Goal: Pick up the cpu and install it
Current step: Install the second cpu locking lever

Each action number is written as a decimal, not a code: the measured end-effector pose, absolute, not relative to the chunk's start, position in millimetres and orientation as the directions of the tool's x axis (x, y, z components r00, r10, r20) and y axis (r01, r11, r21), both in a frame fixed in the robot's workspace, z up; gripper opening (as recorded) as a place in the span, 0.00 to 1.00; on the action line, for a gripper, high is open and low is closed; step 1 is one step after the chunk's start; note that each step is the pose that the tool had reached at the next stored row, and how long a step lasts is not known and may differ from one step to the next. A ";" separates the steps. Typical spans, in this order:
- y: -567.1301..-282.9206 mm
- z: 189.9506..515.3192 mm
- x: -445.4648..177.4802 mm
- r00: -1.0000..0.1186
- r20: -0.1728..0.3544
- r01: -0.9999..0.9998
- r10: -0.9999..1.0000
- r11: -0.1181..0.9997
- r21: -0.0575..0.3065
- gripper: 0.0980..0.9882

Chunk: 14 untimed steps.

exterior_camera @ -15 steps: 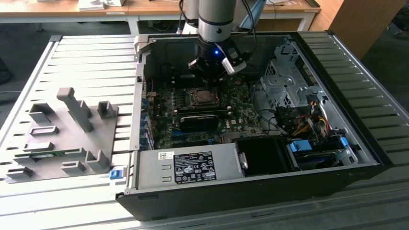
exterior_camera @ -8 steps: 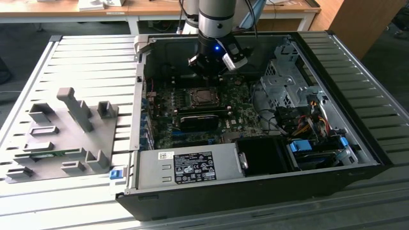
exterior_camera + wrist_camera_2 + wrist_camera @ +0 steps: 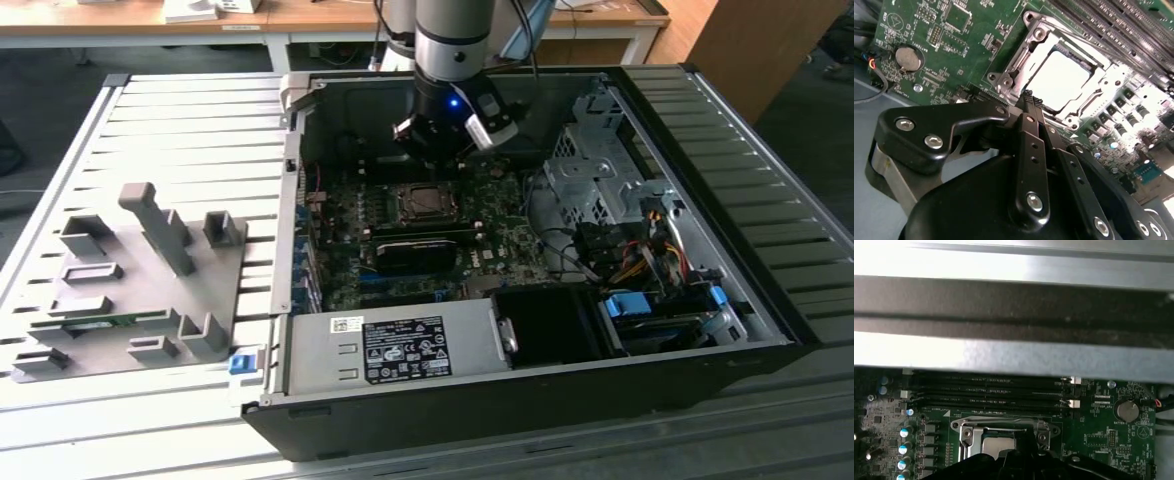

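Note:
The cpu (image 3: 1061,80) is a shiny silver square lying flat inside the metal-framed socket (image 3: 1036,35) on the green motherboard. The exterior view has it (image 3: 427,203) in the middle of the open computer case. My gripper (image 3: 1030,97) hangs just above the socket's edge, its two black fingers pressed together with nothing between them. From outside, the gripper (image 3: 434,160) sits a little behind the socket, under the arm. In the first wrist view the cpu (image 3: 996,444) peeks out past the gripper's dark body, framed by the socket (image 3: 966,432).
Black memory slots (image 3: 989,390) run beside the socket, below the case wall (image 3: 1004,305). A coin battery (image 3: 908,58) sits on the board. A power supply (image 3: 394,350), drive cage (image 3: 594,170) and cables (image 3: 641,260) crowd the case. A grey tray (image 3: 120,290) lies at the exterior view's left.

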<state>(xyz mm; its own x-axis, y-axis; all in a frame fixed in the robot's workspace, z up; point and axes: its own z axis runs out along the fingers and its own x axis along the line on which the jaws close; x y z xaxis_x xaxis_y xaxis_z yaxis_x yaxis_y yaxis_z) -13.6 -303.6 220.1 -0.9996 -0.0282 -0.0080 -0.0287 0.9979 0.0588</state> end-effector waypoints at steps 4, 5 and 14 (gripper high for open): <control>-308.1 220.0 -13.6 -1.000 -0.008 -0.029 -0.028 0.998 0.059 0.01; -308.6 220.0 -13.6 -1.000 -0.008 -0.029 -0.028 0.998 0.059 0.01; -309.7 238.7 -13.6 -1.000 -0.008 -0.029 -0.028 0.998 0.059 0.01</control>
